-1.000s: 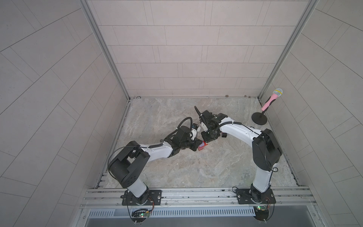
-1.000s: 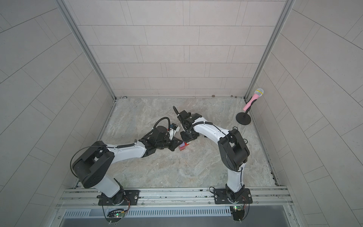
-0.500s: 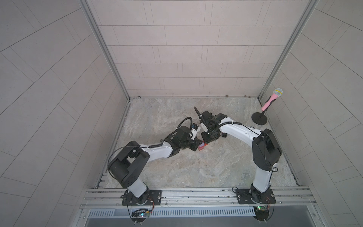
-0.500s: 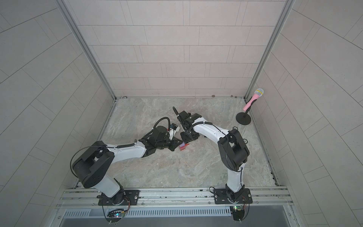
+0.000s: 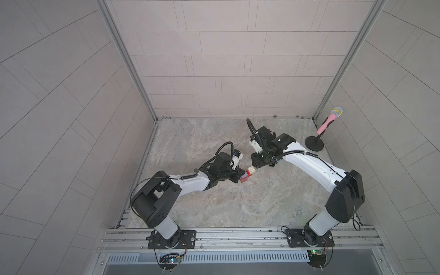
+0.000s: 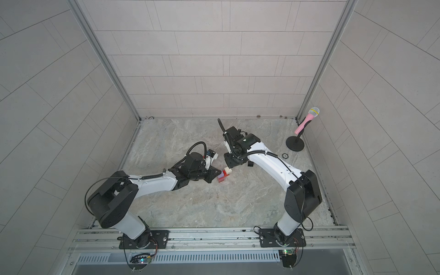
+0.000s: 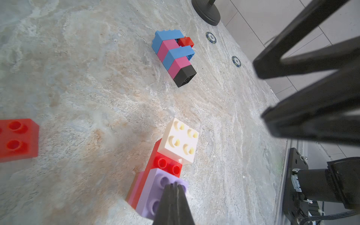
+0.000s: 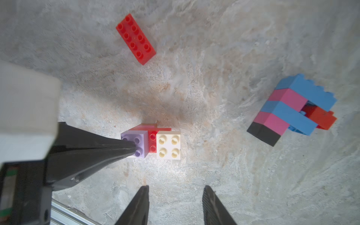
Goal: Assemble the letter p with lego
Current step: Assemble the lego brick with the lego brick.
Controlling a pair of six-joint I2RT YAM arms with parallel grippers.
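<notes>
Cream brick (image 5: pixel 251 170) is sitting on 2 o'clock end of red oblong brick (image 8: pixel 152 137), mid table (image 5: pixel 202 142), just 8 o'clock of right fingers (image 8: pixel 138 206), standing apart; left fingers (image 8: pixel 97 150), together, are pressing lilac brick (image 8: pixel 134 142) at other end.

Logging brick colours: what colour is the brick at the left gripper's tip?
Lilac brick, clearest in right wrist view.

We are seeing smooth, glossy plastic lego (image 8: pixel 168 145), the red brick (image 8: pixel 136 38) looking opaque, a matt, mottled stone-look tabletop (image 8: pixel 253 185), and a brushed-metal rail (image 5: pixel 238 234).
</notes>
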